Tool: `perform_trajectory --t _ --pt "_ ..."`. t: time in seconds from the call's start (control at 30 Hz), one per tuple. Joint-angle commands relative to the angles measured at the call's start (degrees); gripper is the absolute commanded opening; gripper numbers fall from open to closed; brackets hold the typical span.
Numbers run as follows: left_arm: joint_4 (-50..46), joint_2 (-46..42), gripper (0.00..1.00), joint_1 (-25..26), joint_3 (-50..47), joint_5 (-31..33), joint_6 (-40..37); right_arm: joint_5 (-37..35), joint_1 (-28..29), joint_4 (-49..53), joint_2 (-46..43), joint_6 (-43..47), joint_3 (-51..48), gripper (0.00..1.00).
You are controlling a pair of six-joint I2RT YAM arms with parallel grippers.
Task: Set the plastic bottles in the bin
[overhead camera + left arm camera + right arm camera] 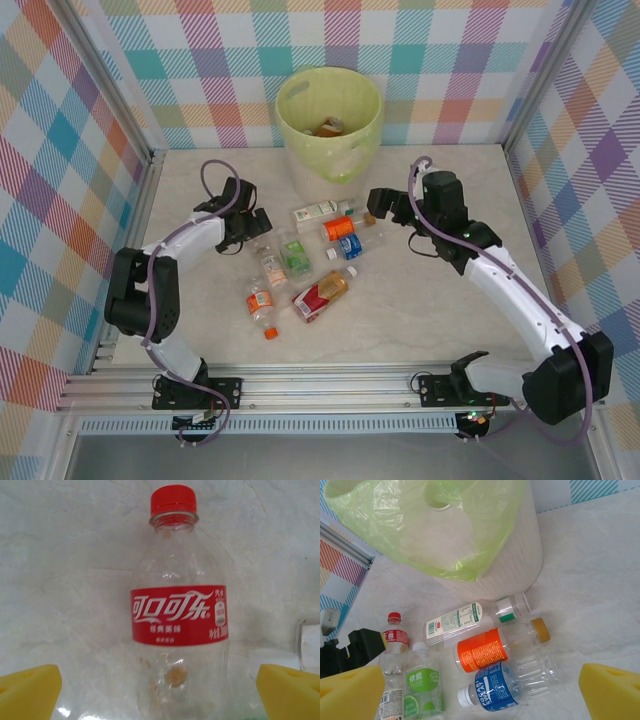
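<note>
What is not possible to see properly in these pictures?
- Top view: contents of the bin, mostly hidden by its wall.
- Left wrist view: base of the red-capped bottle, cut off by the bottom edge.
- Right wrist view: print on the white-labelled bottle, too small.

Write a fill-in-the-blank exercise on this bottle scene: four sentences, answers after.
1. The red-labelled bottle in front of the left end effector has a ____ cap.
2. The bin is lined with a yellow-green plastic ____.
3. In the right wrist view, the blue-labelled bottle has a ____ cap.
4. The right end effector is ____, holding nothing.
Answers: red; bag; white; open.
</note>
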State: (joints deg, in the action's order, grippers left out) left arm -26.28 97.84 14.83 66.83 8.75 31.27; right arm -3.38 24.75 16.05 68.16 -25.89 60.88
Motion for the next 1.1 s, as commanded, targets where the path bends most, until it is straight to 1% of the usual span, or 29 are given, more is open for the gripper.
perform_trajectory --t 0.0,0.1,0.23,0.37,0.47,0.53,0.63,0.67,0.77,0.87,0.97,1.0,1.07 --pt "2.35 2.06 0.97 -0.5 2.47 0.15 -1.73 -1.34 0.21 -0.21 -2.43 -1.0 -0.75 1.0" --pt "2.71 3.89 0.94 -0.5 3.8 2.57 -1.94 -1.73 0.22 0.03 -3.74 -1.02 -1.5 1.0" --pt "2.85 7.1 0.89 -0.46 6.17 3.36 -1.26 -1.56 0.21 -0.32 -4.35 -0.49 -2.41 1.0" --pt "0.14 10.74 0.84 -0.24 8.85 7.47 0.95 -1.33 0.21 -0.24 -3.85 -0.06 -2.45 1.0" --pt "0.76 12.09 0.72 -0.1 8.56 8.66 2.18 -1.14 0.22 -0.49 -3.09 0.21 -2.13 1.0" --pt "1.15 12.91 0.61 -0.06 8.45 8.71 2.75 -0.75 0.21 -0.37 -2.38 0.31 -1.59 1.0" --pt "0.6 13.81 0.5 0.06 9.03 9.32 3.08 -0.25 0.25 -0.26 -1.66 0.42 -1.05 1.0" --pt "0.46 13.87 0.48 0.02 9.03 9.73 3.01 -0.23 0.21 -0.32 -1.44 0.41 -0.96 1.0" --pt "0.48 13.12 0.36 0.09 8.94 11.0 2.56 -0.38 0.21 -0.07 -1.13 0.58 -0.9 1.0" --pt "-0.07 12.14 0.18 0.05 9.6 11.76 1.64 -0.64 0.21 0.12 -0.97 0.94 -0.69 1.0" --pt "-2.8 11.77 0.07 0.33 11.8 13.88 1.46 -1.83 0.21 0.19 -0.97 0.84 -0.59 1.0" --pt "-3.28 11.56 0.0 0.5 12.17 14.64 1.6 -2.36 0.21 -0.02 -1.01 0.75 -0.59 1.0" --pt "-3.05 10.66 0.0 0.98 12.08 16.46 2.25 -2.55 0.21 -0.27 -0.94 0.76 -0.59 1.0"
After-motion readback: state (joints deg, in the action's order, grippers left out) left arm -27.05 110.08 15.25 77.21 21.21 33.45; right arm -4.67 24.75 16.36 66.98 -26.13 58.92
